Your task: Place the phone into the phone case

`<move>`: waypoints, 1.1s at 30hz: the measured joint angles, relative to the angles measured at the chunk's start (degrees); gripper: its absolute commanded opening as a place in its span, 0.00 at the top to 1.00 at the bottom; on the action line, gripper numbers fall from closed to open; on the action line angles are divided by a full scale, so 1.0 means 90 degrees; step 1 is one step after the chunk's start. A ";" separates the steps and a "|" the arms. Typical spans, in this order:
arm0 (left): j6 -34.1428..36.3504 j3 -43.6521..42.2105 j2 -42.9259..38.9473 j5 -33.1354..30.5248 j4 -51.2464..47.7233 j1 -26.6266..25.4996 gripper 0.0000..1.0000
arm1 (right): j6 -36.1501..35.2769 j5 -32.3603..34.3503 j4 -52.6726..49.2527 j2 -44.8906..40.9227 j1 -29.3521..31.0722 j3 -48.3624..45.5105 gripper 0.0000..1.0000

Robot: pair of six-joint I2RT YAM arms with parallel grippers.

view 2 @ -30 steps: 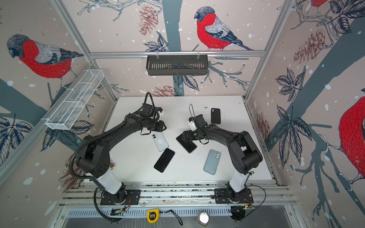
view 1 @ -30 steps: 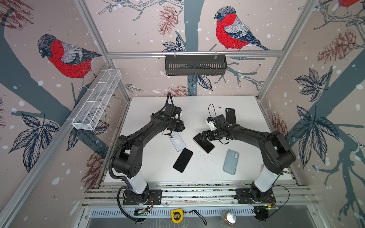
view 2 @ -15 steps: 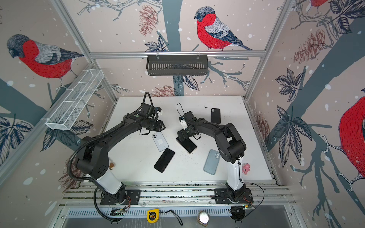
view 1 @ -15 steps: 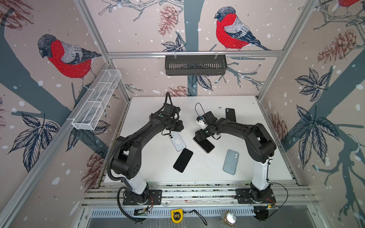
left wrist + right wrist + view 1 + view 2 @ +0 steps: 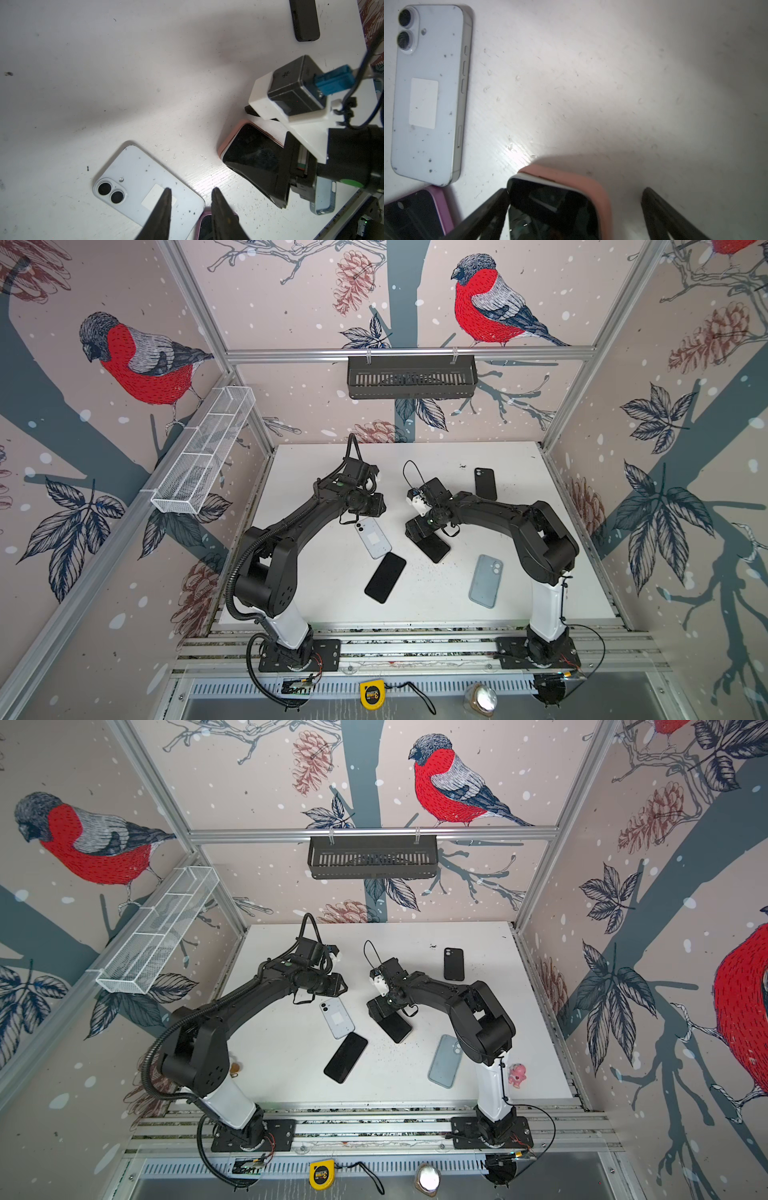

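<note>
Right gripper [image 5: 575, 190]: jaws standing wide, straddling phone [image 5: 550, 207] apparently sitting proud in pink case [image 5: 577, 176], tabletop [image 5: 415, 605] centre; advise squeezing squarely. Left gripper [image 5: 190, 189]: hovering, narrowly parted, empty.

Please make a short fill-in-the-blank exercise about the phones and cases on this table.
1. The light blue phone lies screen ____.
2. Its back shows ____ camera lenses.
3. The case between the open fingers of the right gripper is ____.
4. The left gripper holds ____.
Missing words: down; two; pink; nothing.
</note>
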 measured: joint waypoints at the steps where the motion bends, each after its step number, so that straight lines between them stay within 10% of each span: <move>1: 0.0000 0.0000 0.0000 0.0000 0.0000 0.0000 0.65 | -0.0027 0.0032 0.0027 -0.0017 0.0012 -0.0034 0.00; 9: 0.0005 0.0000 0.0000 0.0015 0.0000 0.0000 0.65 | -0.0117 0.0119 0.0068 -0.0185 0.0000 -0.0248 0.01; 27: 0.0056 -0.0005 -0.0012 0.0017 -0.0002 0.0010 0.66 | -0.0044 0.0262 0.0282 -0.0046 -0.0032 -0.0362 0.35; 33: 0.0061 -0.0005 -0.0007 0.0017 -0.0002 0.0010 0.65 | 0.0005 0.0272 0.0607 -0.0034 0.0024 -0.0457 0.19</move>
